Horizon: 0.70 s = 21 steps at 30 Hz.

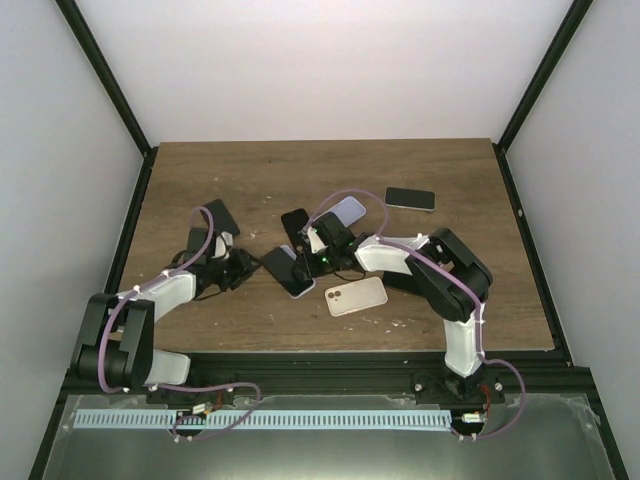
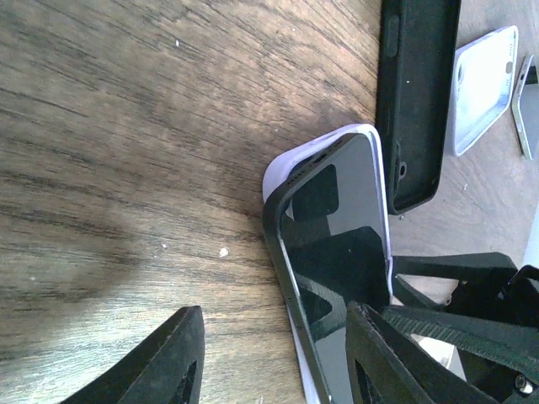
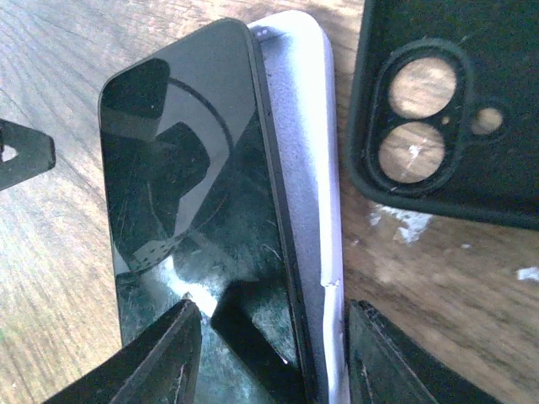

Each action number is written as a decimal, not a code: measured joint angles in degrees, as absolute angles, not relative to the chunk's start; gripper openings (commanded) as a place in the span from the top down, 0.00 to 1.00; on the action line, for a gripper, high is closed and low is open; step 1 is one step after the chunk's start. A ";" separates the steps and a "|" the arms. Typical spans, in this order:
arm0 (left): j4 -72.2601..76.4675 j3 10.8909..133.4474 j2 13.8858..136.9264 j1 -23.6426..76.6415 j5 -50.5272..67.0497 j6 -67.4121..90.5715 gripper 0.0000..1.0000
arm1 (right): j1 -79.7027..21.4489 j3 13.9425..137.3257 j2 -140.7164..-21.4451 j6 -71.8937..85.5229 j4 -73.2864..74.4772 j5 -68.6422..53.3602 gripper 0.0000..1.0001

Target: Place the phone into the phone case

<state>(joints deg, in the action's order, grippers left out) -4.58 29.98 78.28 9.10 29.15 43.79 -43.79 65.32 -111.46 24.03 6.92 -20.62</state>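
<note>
The black phone (image 1: 287, 268) lies screen up, askew in the lavender phone case (image 3: 305, 143) at mid-table. A strip of the case's inside shows along one long side, and the phone's other long edge (image 2: 290, 252) rides above the case rim (image 2: 278, 168). My left gripper (image 2: 274, 358) is open at the phone's left end, one finger over the screen (image 2: 345, 244). My right gripper (image 3: 274, 353) is open. It straddles the phone's (image 3: 189, 160) long edge and the case wall. In the top view the left gripper (image 1: 246, 268) and right gripper (image 1: 313, 262) flank the phone.
An empty black case (image 1: 296, 224) with camera cutouts (image 3: 446, 101) lies just behind the phone, close to both grippers. A pale lavender case (image 1: 342, 211), a second black phone (image 1: 410, 198) and an empty beige phone (image 1: 356, 296) case lie to the right.
</note>
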 measured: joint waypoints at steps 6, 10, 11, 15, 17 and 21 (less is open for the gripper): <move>-5.21 30.52 78.56 9.10 28.62 42.17 0.57 | -45.50 63.40 -111.46 27.49 3.09 -22.90 0.57; -5.78 30.70 79.77 9.17 28.56 41.30 0.55 | -48.10 61.80 -111.39 30.79 0.05 -23.83 0.61; -5.87 30.70 80.20 9.19 28.56 41.12 0.55 | -48.56 61.45 -111.37 31.40 -0.49 -23.94 0.62; -5.54 30.76 82.76 9.43 29.12 40.86 0.59 | -49.19 60.88 -111.24 32.69 -1.56 -23.38 0.64; -5.21 31.05 83.81 9.61 29.54 40.84 0.63 | -49.21 60.88 -111.24 33.06 -1.67 -22.59 0.64; -5.10 32.60 85.38 10.31 28.88 40.21 0.64 | -49.15 61.17 -111.26 33.43 -1.72 -20.53 0.64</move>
